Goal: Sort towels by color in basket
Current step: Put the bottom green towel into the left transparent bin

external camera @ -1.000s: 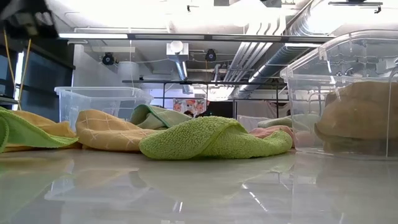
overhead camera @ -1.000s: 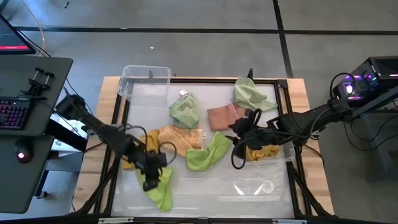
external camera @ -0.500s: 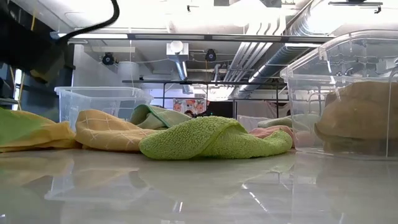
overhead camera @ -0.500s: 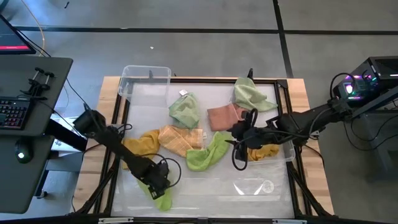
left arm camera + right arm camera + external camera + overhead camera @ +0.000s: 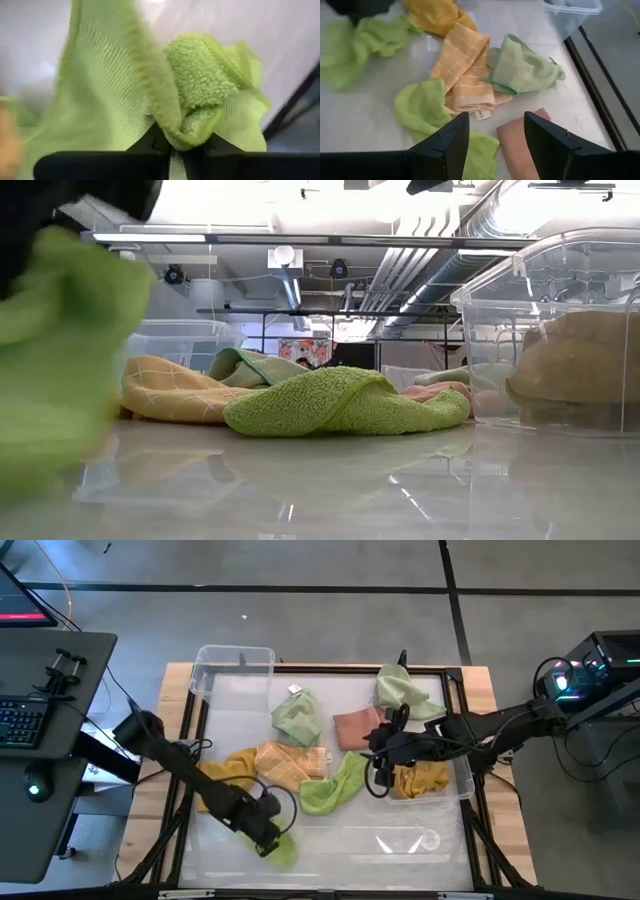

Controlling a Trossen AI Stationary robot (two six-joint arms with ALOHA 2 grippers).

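My left gripper (image 5: 268,833) is near the table's near edge, shut on a lime green towel (image 5: 284,851) that fills the left wrist view (image 5: 125,90) and shows blurred at the low view's left (image 5: 60,360). My right gripper (image 5: 381,754) hovers open (image 5: 495,145) over the table's middle, between a salmon towel (image 5: 358,727) and a second lime green towel (image 5: 335,785). A peach-orange checked towel (image 5: 290,765), a mustard towel (image 5: 228,772) and two pale green towels (image 5: 298,718), (image 5: 405,695) lie flat on the table. Another mustard towel (image 5: 420,780) sits in the right bin. My left gripper pinches a folded edge of the lime green towel (image 5: 177,135) between its two fingers, several layers bunched together. The rest of the cloth hangs slack beyond the fingers. Whether its lower end touches the table I cannot tell.
A clear bin (image 5: 232,665) stands at the far left corner and another clear bin (image 5: 462,785) at the right edge. A dark frame (image 5: 470,830) runs around the table top.
My left gripper has moved down and closed on the lime green towel. The towel, stretched out on the table before, is now gathered up at the gripper and looms close in the low view. My right gripper has shifted slightly toward the far edge.
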